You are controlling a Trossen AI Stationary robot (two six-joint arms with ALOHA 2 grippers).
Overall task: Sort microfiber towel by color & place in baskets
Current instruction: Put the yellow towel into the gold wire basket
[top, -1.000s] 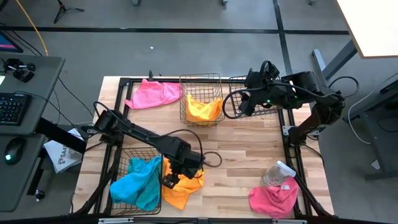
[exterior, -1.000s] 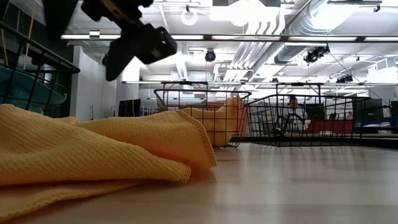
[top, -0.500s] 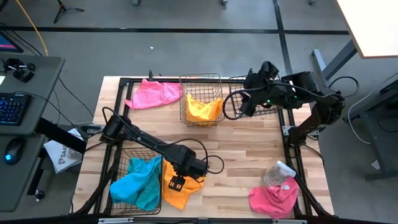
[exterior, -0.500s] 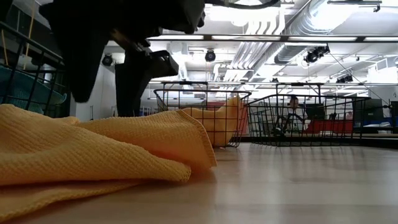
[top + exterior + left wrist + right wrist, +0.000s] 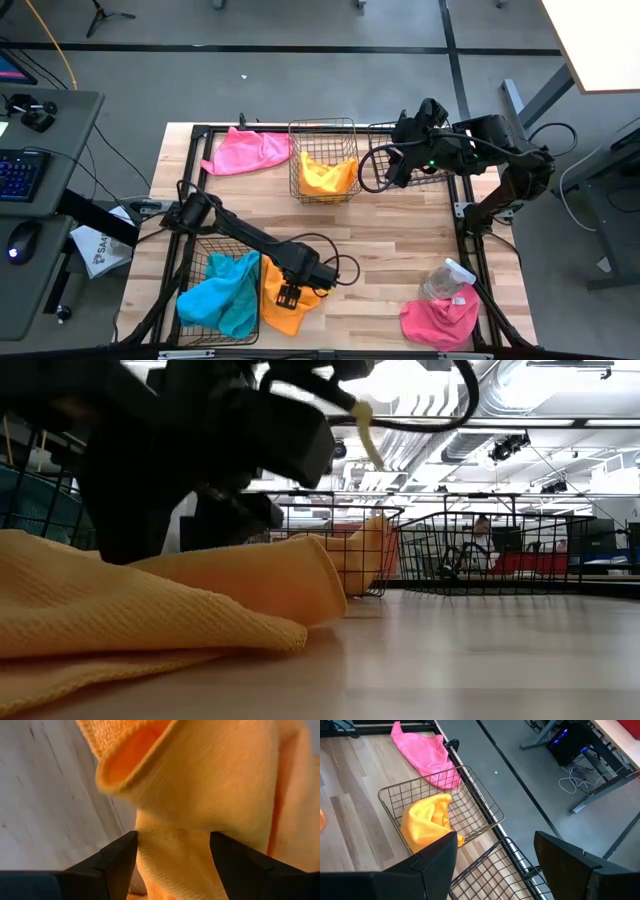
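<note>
An orange-yellow towel lies rumpled on the table beside the near-left basket, which holds a turquoise towel. My left gripper is open and down on the orange towel, one finger on each side of a raised fold. The far middle basket holds another orange towel. A pink towel lies at the far left. Another pink towel lies at the near right. My right gripper is open and waits above the far right basket. My left gripper comes at the orange towel from above, pointing down. Its open fingers stand astride a raised fold near the cloth's middle. In the low view the fingertips reach the cloth's surface. The towel lies slack on the table.
A clear spray bottle lies against the near-right pink towel. The black table frame runs along the edges. Bare wood lies between the baskets and the bottle. A desk with a keyboard stands left of the table.
My left gripper has come almost straight down onto the orange towel, staying open. The towel's raised fold beside the gripper has bulged rounder under it. The right arm has kept still.
</note>
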